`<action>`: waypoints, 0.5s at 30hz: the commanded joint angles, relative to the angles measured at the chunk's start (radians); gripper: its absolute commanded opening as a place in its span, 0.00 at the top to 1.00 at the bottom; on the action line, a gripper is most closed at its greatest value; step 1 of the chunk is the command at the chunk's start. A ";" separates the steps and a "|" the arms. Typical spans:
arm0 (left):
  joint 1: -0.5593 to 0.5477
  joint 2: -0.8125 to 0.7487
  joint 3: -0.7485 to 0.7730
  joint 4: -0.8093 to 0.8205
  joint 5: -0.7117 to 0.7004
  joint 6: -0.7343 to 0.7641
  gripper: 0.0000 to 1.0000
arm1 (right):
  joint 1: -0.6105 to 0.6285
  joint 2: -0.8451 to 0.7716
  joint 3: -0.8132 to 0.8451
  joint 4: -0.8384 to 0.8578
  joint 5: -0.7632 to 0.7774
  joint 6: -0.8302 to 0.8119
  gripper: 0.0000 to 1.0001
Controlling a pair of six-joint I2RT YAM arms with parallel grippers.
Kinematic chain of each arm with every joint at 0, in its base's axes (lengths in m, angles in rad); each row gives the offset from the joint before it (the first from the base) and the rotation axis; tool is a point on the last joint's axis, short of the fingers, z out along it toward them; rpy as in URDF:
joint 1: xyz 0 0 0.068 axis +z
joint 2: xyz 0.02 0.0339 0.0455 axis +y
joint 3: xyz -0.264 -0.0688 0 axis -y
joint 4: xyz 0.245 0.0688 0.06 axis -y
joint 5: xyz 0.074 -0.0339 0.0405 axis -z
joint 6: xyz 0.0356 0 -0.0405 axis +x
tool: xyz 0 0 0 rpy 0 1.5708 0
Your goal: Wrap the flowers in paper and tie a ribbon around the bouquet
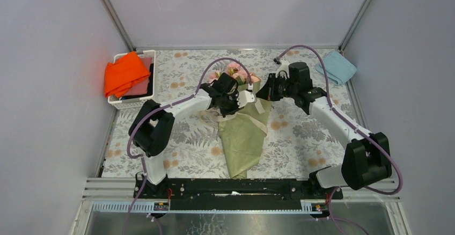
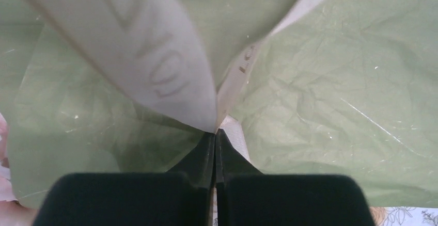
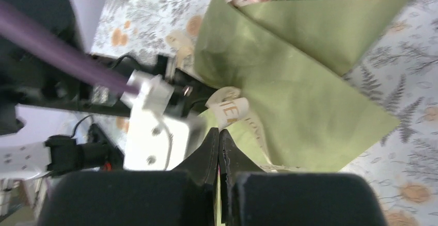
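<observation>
**fern_fan:** ok what's on your bench right now? biggest thing first pls

**yam_twoarms:** Biggest is the table (image 1: 300, 133), covered in a fern-and-blossom print. The bouquet (image 1: 244, 133) lies in the middle of it, pointed end toward the near edge and open end toward the far wall. The paper (image 2: 335, 107) is olive green and crinkly, folded into a cone with one flap lapped over another. Far left there's a white basket (image 1: 115, 102) with an orange cloth (image 1: 124, 73) draped over it. Far right a folded light blue cloth (image 1: 337, 67) lies flat. Both are well apart from the bouquet.

**fern_fan:** and the flowers? the ribbon? what are your fingers doing?

**yam_twoarms:** The flowers (image 1: 236, 73) poke out of the cone's far end, pale pink blooms with a few dark green leaves. The ribbon (image 2: 150, 55) is cream with printed letters and sits at the far half of the cone, just near of the blooms. My left gripper (image 2: 215, 133) comes in from the left with its fingers pressed together on the ribbon. Two strands fan up from the tips in a V over the green paper. My right gripper (image 3: 219, 132) is at the cone's right side, fingers pressed together too. A curl of ribbon sits right at its tips, but I can't tell if any of it is actually caught. The two grippers are near each other, one on either side of the cone.
</observation>
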 commanded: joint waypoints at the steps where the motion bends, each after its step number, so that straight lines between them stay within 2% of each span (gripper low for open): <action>1: 0.021 0.018 0.060 0.044 0.018 -0.063 1.00 | -0.002 -0.092 -0.078 0.042 -0.120 0.101 1.00; 8: 0.109 0.006 0.118 0.163 0.083 -0.279 1.00 | 0.047 -0.178 -0.315 0.206 -0.184 0.244 1.00; 12: 0.115 -0.007 0.161 0.157 0.134 -0.318 1.00 | 0.182 -0.085 -0.372 0.327 -0.152 0.292 1.00; 15: 0.115 -0.018 0.196 0.111 0.187 -0.342 1.00 | 0.215 0.014 -0.337 0.364 -0.082 0.282 1.00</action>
